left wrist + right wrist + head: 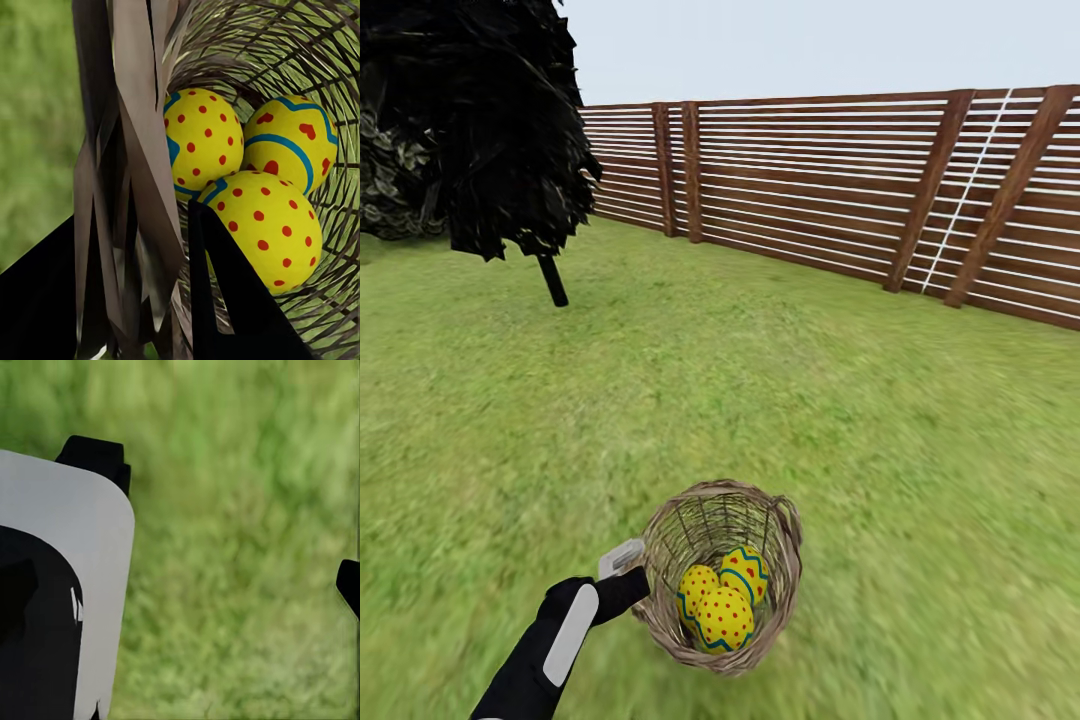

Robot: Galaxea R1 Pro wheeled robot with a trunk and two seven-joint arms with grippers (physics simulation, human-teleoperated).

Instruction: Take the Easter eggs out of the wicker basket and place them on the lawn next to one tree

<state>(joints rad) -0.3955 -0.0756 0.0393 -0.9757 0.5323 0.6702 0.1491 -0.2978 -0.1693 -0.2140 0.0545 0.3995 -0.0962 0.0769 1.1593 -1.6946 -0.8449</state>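
Fenced lawn (760,380) stretches ahead. Left gripper (628,570) is clamped on the basket (725,575) rim, carrying it with all three eggs (722,600) inside. Right gripper's state I cannot tell. Next, probably: reach a tree and unload them.

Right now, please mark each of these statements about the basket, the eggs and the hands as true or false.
1. All three Easter eggs lie inside the wicker basket. True.
2. The left hand grips the basket at its rim. True.
3. The right hand holds an egg. False: it is open, with only grass between its fingers.
4. A brick wall stands behind the lawn. False: it is a wooden slat fence.
5. One egg lies on the grass beside the dark-leaved tree. False: none lies on the grass.
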